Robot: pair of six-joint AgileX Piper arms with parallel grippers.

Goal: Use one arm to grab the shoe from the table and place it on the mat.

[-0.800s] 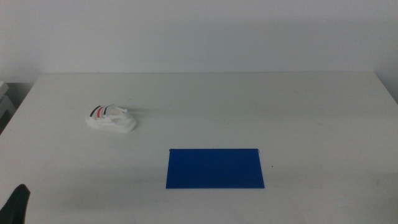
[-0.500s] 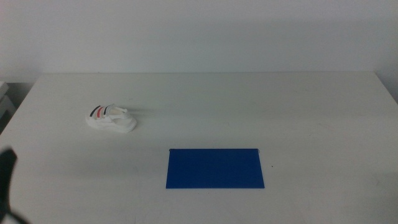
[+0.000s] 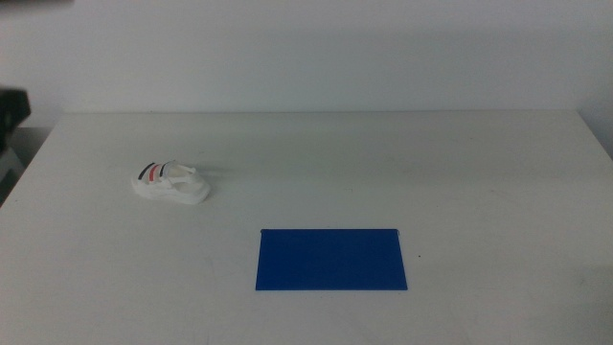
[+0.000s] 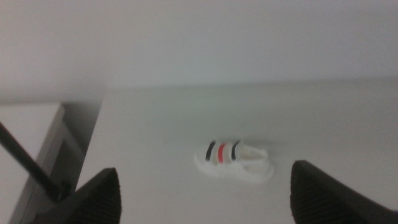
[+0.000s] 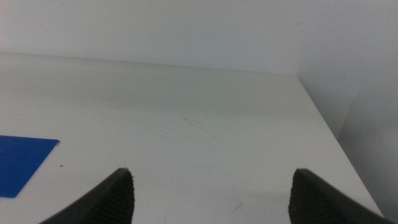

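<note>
The shoe point(image 3: 170, 182) is a small white sandal with black and red striped straps. It lies on the left part of the white table point(image 3: 383, 163). The blue mat point(image 3: 330, 259) lies flat near the table's front middle, well right of the shoe. A dark blurred part of the left arm point(image 3: 11, 107) shows at the far left edge, beyond the table's back left corner. In the left wrist view my left gripper point(image 4: 204, 182) is open and empty, with the shoe point(image 4: 233, 160) ahead between its jaws. My right gripper point(image 5: 211, 180) is open and empty, with a mat corner point(image 5: 22, 163) off to one side.
A white cabinet point(image 4: 31, 143) stands beside the table's left edge, with a black cable point(image 4: 28, 165) running across it. A pale wall rises behind the table. The table's right edge point(image 5: 329, 137) shows in the right wrist view.
The dark part of the left arm has moved from the bottom left corner of the middle view up to its upper left edge. The shoe and the mat have not moved.
</note>
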